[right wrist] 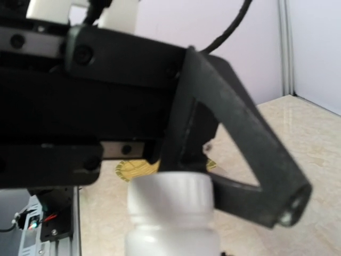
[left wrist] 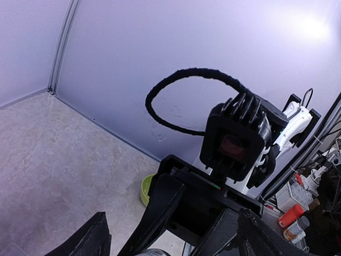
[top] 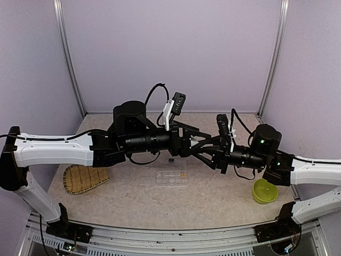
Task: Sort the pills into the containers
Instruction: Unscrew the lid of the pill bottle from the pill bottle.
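Observation:
The clear compartment box, the container (top: 171, 176), lies flat on the table under both arms. A few small yellow-orange pills can be made out in its right end. My right gripper (top: 219, 156) holds a white capped bottle (right wrist: 171, 224) upright in the air above the box; its own fingers are hidden below the frame in the right wrist view. My left gripper (top: 205, 149) reaches in from the left, jaws wide apart on either side of the bottle cap (right wrist: 170, 193). One left finger (right wrist: 250, 154) lies close against the cap. In the left wrist view only a sliver of the cap (left wrist: 152, 252) shows.
A lime-green bowl (top: 264, 191) sits at the front right, also seen in the left wrist view (left wrist: 145, 189). A woven bamboo tray (top: 82, 177) lies at the front left. Walls enclose the table on the back and both sides.

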`<state>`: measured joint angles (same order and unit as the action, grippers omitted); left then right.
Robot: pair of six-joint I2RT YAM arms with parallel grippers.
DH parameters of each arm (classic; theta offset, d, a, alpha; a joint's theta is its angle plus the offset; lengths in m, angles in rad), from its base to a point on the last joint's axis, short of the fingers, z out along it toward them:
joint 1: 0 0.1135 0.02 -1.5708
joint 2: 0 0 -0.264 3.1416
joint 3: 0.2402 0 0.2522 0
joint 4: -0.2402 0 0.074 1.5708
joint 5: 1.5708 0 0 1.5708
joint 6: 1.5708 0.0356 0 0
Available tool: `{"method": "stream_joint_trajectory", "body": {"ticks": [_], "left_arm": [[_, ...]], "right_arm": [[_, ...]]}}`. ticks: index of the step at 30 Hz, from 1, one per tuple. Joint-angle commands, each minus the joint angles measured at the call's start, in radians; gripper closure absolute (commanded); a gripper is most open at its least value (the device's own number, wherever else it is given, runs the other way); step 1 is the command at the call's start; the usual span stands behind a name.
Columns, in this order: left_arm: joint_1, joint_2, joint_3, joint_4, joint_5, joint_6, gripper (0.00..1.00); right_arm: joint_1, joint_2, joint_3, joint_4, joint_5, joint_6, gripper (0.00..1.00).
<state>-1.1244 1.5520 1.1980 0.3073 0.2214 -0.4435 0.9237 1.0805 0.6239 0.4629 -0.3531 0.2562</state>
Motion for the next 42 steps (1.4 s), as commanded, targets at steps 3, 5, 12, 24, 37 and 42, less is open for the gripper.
{"method": "stream_joint_trajectory", "body": {"ticks": [3, 5, 12, 24, 37, 42], "left_arm": [[-0.013, -0.019, -0.024, 0.035, 0.027, 0.011, 0.22], [-0.014, -0.023, -0.028, 0.033, 0.023, 0.011, 0.23], [-0.014, -0.052, -0.038, 0.031, 0.016, 0.012, 0.23], [-0.014, -0.093, -0.046, 0.008, -0.021, 0.013, 0.23], [-0.012, -0.040, 0.020, -0.074, -0.103, 0.101, 0.22], [-0.012, -0.037, 0.013, -0.067, -0.073, 0.095, 0.29]], "right_arm": [[-0.014, -0.033, 0.007, -0.048, 0.179, 0.015, 0.90], [-0.019, -0.050, -0.003, -0.047, 0.195, 0.015, 0.90], [-0.029, -0.085, -0.001, -0.091, 0.232, -0.015, 0.89], [-0.045, -0.158, 0.008, -0.149, 0.273, -0.059, 0.89], [-0.043, -0.084, 0.022, -0.064, -0.089, -0.051, 0.85], [-0.043, -0.095, 0.018, -0.070, -0.070, -0.058, 0.85]]}}
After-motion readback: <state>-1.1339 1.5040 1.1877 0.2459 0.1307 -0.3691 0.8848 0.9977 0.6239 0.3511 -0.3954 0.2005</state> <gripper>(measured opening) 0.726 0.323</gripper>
